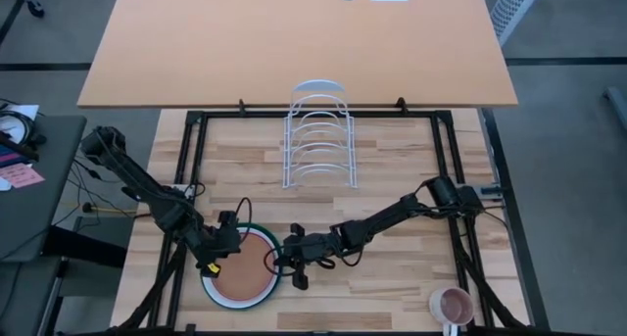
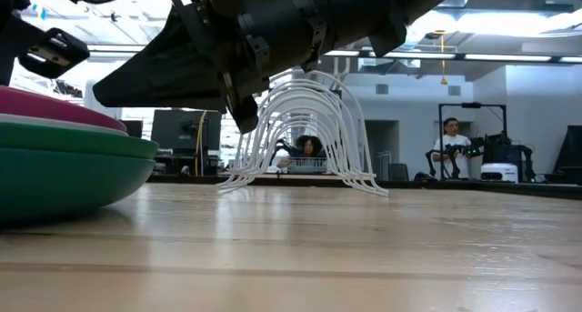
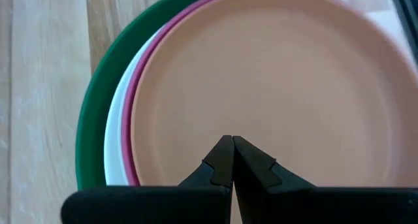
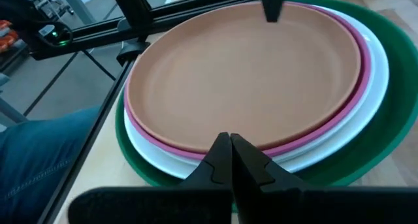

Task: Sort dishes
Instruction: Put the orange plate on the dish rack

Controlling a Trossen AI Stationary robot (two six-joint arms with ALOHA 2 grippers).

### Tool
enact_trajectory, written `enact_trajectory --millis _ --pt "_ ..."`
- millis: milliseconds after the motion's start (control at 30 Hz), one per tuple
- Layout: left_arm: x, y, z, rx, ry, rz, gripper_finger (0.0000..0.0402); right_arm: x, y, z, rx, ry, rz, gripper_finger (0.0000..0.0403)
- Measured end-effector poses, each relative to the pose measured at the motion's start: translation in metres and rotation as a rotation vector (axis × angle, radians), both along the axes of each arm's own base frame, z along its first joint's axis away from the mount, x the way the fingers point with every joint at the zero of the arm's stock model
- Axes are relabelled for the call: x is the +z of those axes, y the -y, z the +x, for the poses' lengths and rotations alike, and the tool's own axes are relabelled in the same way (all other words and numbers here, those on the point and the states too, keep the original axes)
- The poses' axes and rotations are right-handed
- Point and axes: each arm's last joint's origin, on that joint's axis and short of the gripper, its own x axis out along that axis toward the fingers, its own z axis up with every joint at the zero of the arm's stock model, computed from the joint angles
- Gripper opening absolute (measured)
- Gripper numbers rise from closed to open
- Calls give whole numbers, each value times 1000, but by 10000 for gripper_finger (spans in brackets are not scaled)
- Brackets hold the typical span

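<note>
Four plates lie nested in one stack (image 1: 243, 269) near the table's near-left corner. The terracotta plate (image 4: 241, 67) is on top, then the magenta-pink (image 3: 130, 113) and the white (image 3: 113, 129), with the dark green (image 3: 90, 119) resting on the wood. My left gripper (image 3: 228, 140) is shut, its tips over the terracotta plate's surface. My right gripper (image 4: 225, 138) is shut too, with its tips at the stack's right rim (image 1: 291, 261). In the low view the stack (image 2: 64, 162) shows at the left. My left gripper points slanting down at the terracotta plate's flat middle (image 3: 228, 129); whether its shut tips touch it, I cannot tell. My right gripper points from the table's right at the rim of the top plates (image 4: 225, 129); whether it touches them, I cannot tell.
A white wire rack (image 1: 318, 135) stands at the middle of the table's far side. A small pink mug (image 1: 453, 305) sits near the near-right corner. Bare wood lies between the rack and the stack. People show in the room behind (image 2: 450, 148).
</note>
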Motion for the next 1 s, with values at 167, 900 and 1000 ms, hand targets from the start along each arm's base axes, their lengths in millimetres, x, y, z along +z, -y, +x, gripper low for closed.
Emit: enact_trajectory --millis 167,900,1000 --pt "-1 1 0 -11 -16 -26 0 0 0 0 0 3 0 0" --pt "7 6 -4 -16 -128 -161 0 -1 0 0 1 -10 -12 0" --pt "22 9 -6 23 -103 -107 0 -1 1 0 1 -11 -15 0"
